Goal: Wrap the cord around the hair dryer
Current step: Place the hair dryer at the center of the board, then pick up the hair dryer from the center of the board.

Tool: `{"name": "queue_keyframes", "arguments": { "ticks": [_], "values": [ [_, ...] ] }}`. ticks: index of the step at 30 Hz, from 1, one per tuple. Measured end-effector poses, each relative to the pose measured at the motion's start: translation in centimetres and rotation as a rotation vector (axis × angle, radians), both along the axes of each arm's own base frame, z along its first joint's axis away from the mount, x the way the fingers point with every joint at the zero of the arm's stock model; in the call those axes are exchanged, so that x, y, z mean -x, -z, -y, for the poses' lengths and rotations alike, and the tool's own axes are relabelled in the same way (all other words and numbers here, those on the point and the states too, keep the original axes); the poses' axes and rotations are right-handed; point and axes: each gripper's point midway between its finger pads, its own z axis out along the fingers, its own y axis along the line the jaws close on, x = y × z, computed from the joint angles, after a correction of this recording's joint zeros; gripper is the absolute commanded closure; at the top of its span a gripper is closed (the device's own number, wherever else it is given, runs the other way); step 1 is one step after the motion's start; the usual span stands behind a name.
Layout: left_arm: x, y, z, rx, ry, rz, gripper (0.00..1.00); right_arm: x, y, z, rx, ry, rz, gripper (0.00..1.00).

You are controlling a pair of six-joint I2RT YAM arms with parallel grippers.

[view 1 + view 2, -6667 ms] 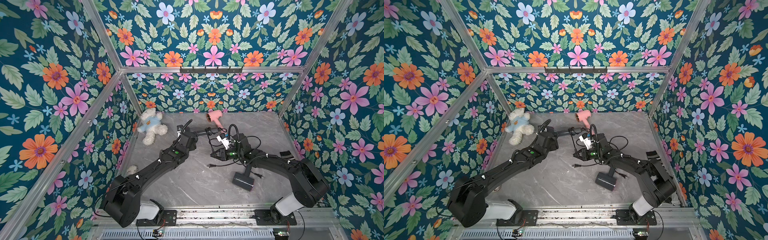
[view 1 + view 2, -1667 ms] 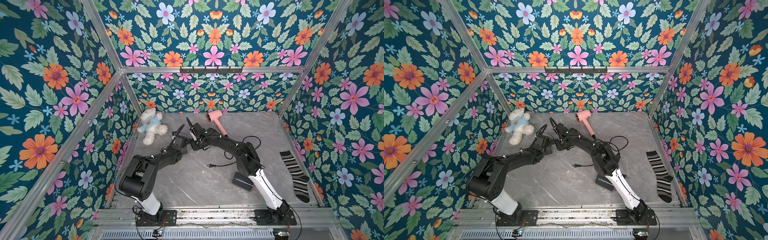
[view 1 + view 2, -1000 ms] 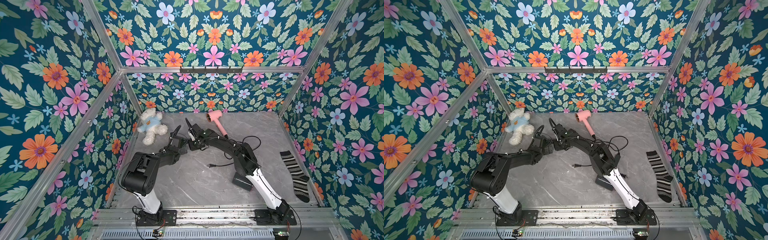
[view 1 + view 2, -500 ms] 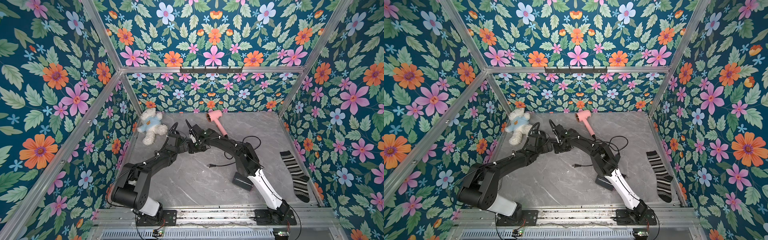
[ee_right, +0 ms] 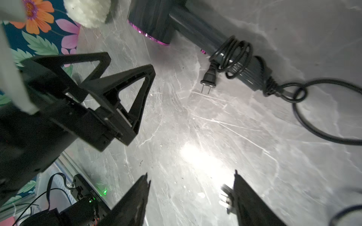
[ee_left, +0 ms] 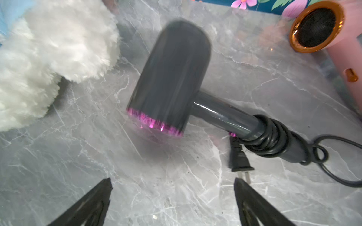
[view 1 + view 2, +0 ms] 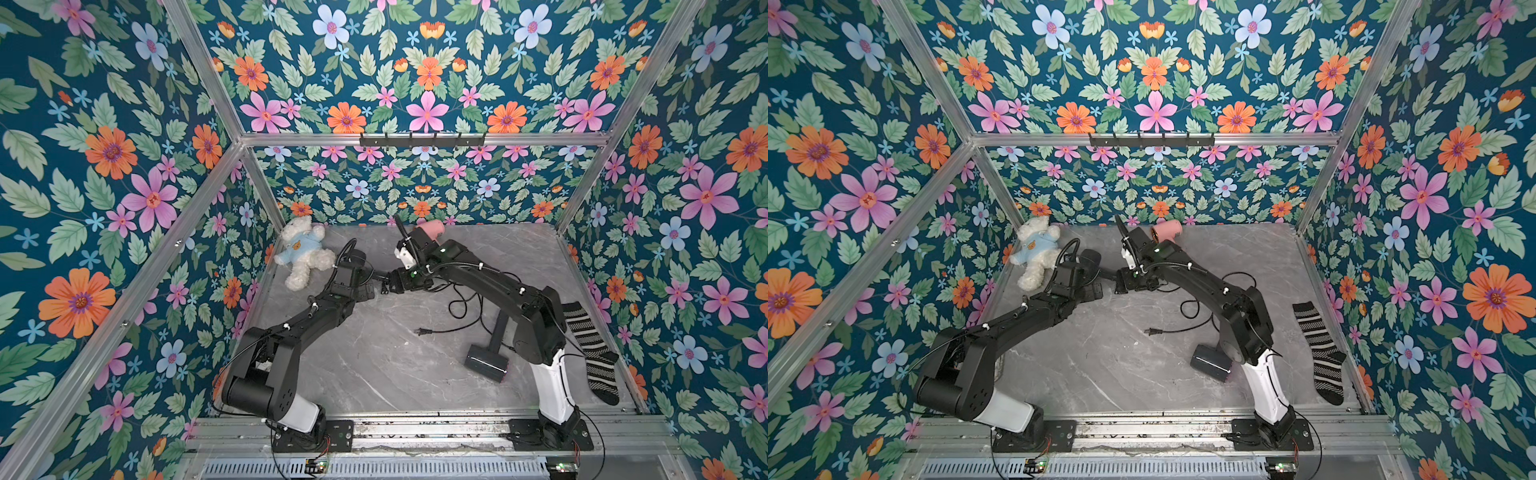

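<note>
I read this as the tail end of the wrap. The cord (image 6: pixel 272 135) sits in several turns round the lower handle of the dark hair dryer (image 6: pixel 172 78), the plug (image 6: pixel 239 156) hangs free beside the coils, and a slack loop trails from the handle's base across the table (image 6: pixel 78 146). Both claws are empty: the left gripper (image 6: pixel 172 180) has its fingers spread wide, and the right gripper (image 5: pixel 191 173) has its fingers apart with only bare marble between them. To finish well I want to back the right one off along its own line, keeping its fingers out of that slack loop, because a snag there would probably drag the turns loose. The coils look loosely laid and the plug is not tucked in, so I judge a nudge could undo them. If I take up the slack, I would grip the cord on the loop, not at the plug, and use the left claw to steady the barrel against rolling. The dryer lies flat, straight ahead of the left gripper and clear of it, with the plug's prongs close in front of one fingertip. From the right gripper it lies farther off, past the left one's fingers. It rests between the teddy bear (image 6: pixel 49 49) and a pink hair dryer (image 6: pixel 317 27). I cannot pick it out under the arms in the top views.
</note>
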Motion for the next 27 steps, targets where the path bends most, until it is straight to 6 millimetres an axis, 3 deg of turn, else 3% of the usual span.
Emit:
{"name": "queue_keyframes", "arguments": {
  "ticks": [3, 10, 14, 18, 23, 27],
  "values": [
    [-0.1, 0.0, 0.1, -0.001, 0.003, -0.003, 0.01, -0.4, -0.8, 1.6, 0.002, 0.015, 0.017, 0.32],
    [-0.6, -1.7, 0.0, -0.017, 0.015, 0.024, 0.01, -0.6, 0.5, 4.8, 0.035, 0.024, -0.012, 0.33],
    [-2.3, -3.5, -0.9, -0.042, 0.003, 0.052, 0.01, -3.4, 0.3, 8.4, 0.039, 0.089, 0.010, 0.32],
    [-5.3, -5.0, -2.1, -0.066, -0.008, 0.072, 0.01, -6.7, 1.4, 12.1, 0.077, 0.154, 0.019, 0.32],
    [-8.1, -3.0, -1.8, -0.108, 0.026, 0.020, 0.01, -9.5, 3.4, 13.9, 0.137, 0.164, 0.020, 0.31],
    [-8.0, -1.5, -1.5, -0.115, 0.050, -0.028, 0.01, -12.9, 4.9, 15.4, 0.210, 0.176, 0.055, 0.30]
  ]
}}
